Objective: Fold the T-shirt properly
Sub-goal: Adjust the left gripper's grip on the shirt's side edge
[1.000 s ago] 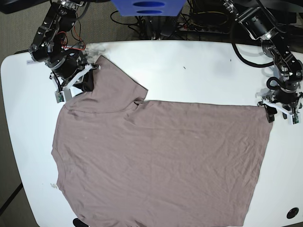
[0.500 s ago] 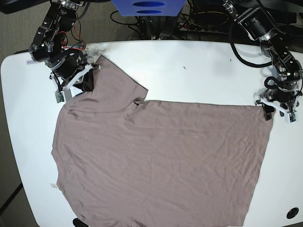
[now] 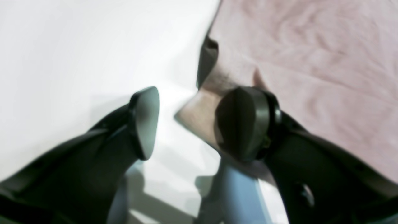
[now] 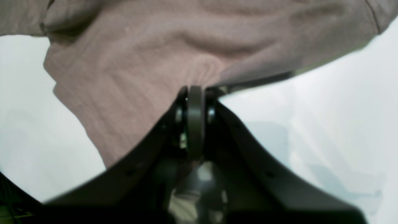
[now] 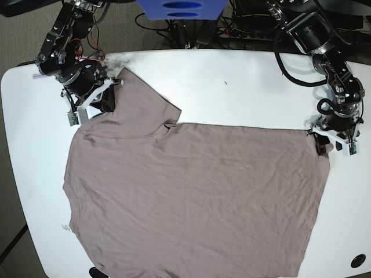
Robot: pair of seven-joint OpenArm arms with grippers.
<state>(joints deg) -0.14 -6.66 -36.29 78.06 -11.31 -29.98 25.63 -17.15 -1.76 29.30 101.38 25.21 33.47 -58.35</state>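
Observation:
The taupe T-shirt (image 5: 191, 191) lies spread flat over most of the white table (image 5: 243, 87), one sleeve pointing to the back left. My right gripper (image 5: 108, 99) sits at that sleeve. In the right wrist view it (image 4: 195, 93) is shut on a pinch of the fabric (image 4: 140, 62). My left gripper (image 5: 323, 143) stands open at the shirt's back right corner. In the left wrist view the gripper (image 3: 192, 123) has one finger (image 3: 144, 121) on bare table and the other finger (image 3: 242, 123) over the slightly raised corner of the cloth (image 3: 311, 62).
Black cables (image 5: 249, 26) and a blue object (image 5: 179, 8) lie behind the table's back edge. A round black hole (image 5: 358, 260) marks the front right corner. A small white scrap (image 5: 65, 227) lies beside the shirt's left edge.
My left gripper has moved inward to the left and slightly toward the front, from beside the shirt's corner onto it. The right arm and the shirt's sleeve have stayed put.

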